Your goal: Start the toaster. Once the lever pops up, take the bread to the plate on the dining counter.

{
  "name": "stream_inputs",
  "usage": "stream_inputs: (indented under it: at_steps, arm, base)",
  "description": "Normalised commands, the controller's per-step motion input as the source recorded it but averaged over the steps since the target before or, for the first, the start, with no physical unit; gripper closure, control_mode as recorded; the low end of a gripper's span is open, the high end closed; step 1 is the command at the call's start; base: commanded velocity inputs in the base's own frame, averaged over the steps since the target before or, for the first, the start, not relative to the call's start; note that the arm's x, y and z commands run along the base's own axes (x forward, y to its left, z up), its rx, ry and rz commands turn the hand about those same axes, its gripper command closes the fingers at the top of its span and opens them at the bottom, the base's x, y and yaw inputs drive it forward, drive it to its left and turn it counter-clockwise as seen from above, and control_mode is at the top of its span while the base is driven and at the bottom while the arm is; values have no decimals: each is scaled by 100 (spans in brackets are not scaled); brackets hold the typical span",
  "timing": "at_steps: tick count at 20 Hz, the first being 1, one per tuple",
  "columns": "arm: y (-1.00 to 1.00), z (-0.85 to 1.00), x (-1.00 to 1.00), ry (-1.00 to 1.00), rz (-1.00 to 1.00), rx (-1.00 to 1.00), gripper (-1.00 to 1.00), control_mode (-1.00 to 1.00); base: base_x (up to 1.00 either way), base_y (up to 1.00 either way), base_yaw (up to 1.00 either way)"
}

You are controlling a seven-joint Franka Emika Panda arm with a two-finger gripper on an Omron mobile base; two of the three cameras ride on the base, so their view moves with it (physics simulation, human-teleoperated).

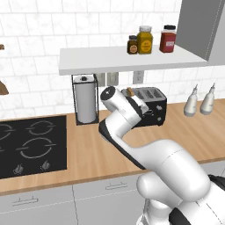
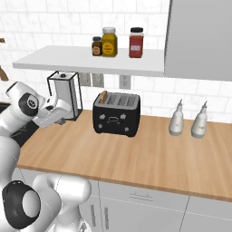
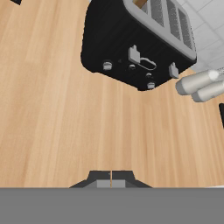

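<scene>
The hand has its two tips pressed together with nothing between them, and it hangs above bare worktop, looking down at the front of the toaster, near it but not touching. Closed tips suit this step: judging by the task, the job now is to push a lever down, not to grasp anything. Two small levers stand out on the black front face, one on each side of the middle controls. The bread pokes up from the slot at the left end in the right base view, so the lever serving that end looks like the one to press. It would be best to come in just above that lever, set the joined tips on top of it and push straight down. A sideways shove might slide the toaster along the worktop.
</scene>
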Motion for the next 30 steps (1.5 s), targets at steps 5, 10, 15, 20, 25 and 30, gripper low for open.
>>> stream_inputs:
  at_steps: [5,10,15,20,25,30]
  arm:
    - [0,0,0,0,0,0,100,-100]
    - [0,0,0,0,0,0,100,-100]
    - [0,0,0,0,0,0,100,-100]
    - [0,0,0,0,0,0,100,-100]
    - [0,0,0,0,0,0,100,-100]
    - [0,0,0,0,0,0,100,-100]
  base:
    - [0,0,0]
    - [0,0,0]
    - [0,0,0]
    - [0,0,0]
    - [0,0,0]
    - [0,0,0]
